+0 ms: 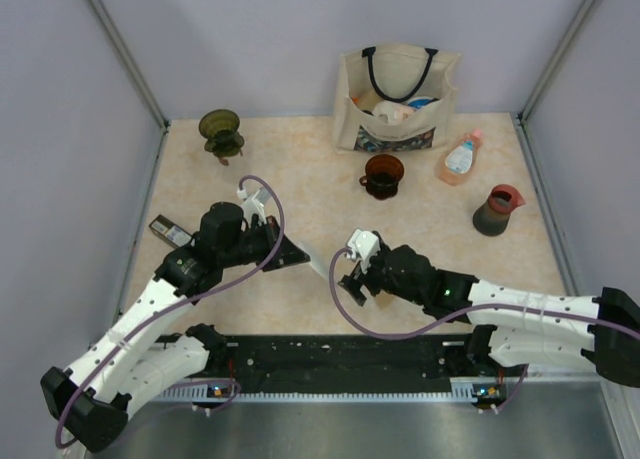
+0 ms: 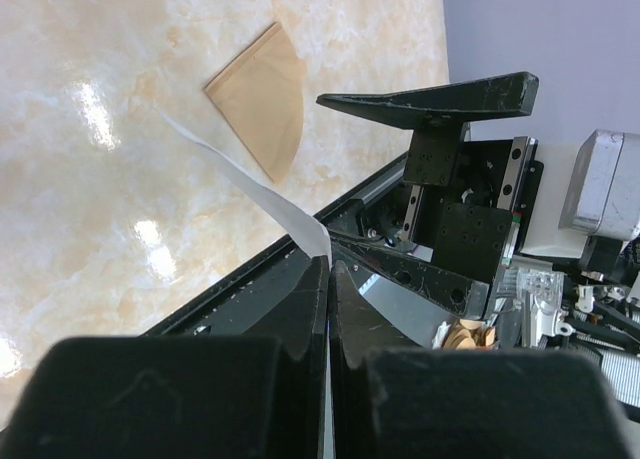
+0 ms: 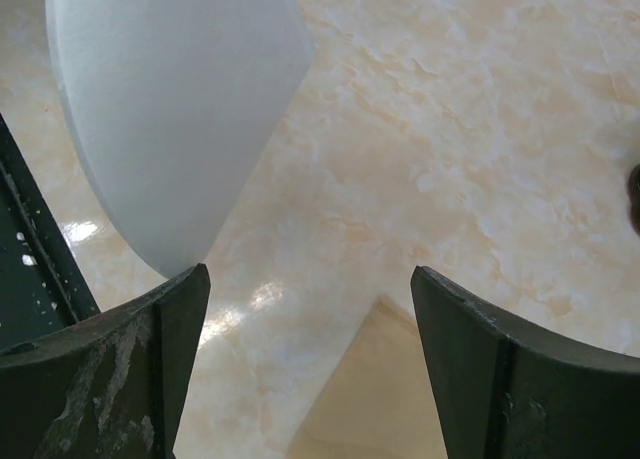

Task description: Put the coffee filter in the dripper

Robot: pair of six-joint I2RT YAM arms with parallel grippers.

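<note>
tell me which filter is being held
The white filter, pinched in the shut left end effector. The brown filter lies loose on the table, below the open right end effector.

Beige marbled tabletop (image 1: 300,169). At the back, upright: cream tote bag (image 1: 395,94) with dark handles, stuffed with packets. Just right of it, standing upright: pink bottle (image 1: 460,159). Farther right: dark pitcher (image 1: 497,210), red-rimmed. Near the left edge: small flat black device (image 1: 170,229).
</note>
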